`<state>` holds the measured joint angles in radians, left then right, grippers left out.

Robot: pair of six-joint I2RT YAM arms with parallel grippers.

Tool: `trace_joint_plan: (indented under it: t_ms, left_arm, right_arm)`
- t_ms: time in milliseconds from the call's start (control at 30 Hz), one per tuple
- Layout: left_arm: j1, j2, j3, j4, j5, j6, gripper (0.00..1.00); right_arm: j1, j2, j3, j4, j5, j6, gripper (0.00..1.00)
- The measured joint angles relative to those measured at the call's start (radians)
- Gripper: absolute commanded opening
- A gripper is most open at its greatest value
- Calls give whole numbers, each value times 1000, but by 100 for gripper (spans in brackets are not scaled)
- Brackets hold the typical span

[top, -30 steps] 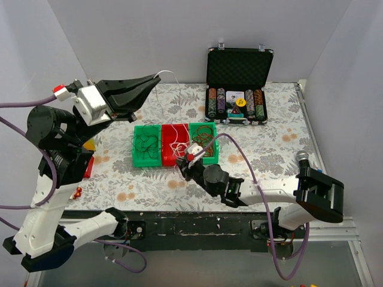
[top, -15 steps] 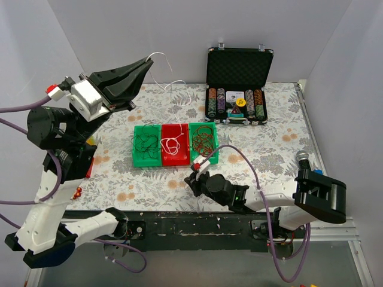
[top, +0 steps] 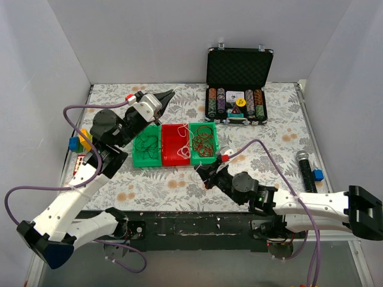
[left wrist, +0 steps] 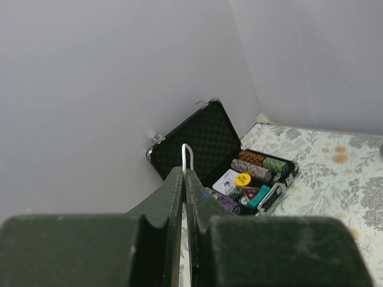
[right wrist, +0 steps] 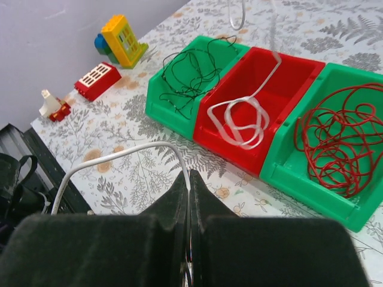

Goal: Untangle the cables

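Note:
Three bins stand side by side. The left green bin (top: 146, 156) holds the black wire (right wrist: 191, 75). The red bin (top: 173, 158) holds loops of the white cable (right wrist: 239, 119). The right green bin (top: 209, 158) holds the red wire (right wrist: 335, 140). My left gripper (top: 170, 95) is held high above the table, shut on a white cable loop (left wrist: 187, 152) that sticks out past its tips (left wrist: 184, 174). My right gripper (top: 201, 172) is low in front of the bins, shut on another stretch of white cable (right wrist: 119, 156) at its tips (right wrist: 189, 178).
An open black poker chip case (top: 239, 89) stands at the back right. A microphone (top: 305, 164) and a blue block (top: 318, 175) lie at the right. Lego toys (top: 81, 142) sit at the left edge and also show in the right wrist view (right wrist: 122, 39).
My left arm has come down some way, though still high above the table, bringing the white cable down over the red bin. My right gripper has moved to the right.

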<state>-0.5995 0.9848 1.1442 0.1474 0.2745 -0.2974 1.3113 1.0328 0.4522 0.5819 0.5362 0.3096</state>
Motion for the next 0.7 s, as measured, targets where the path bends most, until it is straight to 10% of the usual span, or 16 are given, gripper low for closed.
trace_joint_plan:
  t_ms: [700]
  left_arm:
    - [0, 61, -155, 179, -117, 114, 0]
  right_arm:
    - [1, -261, -51, -202, 136, 13, 1]
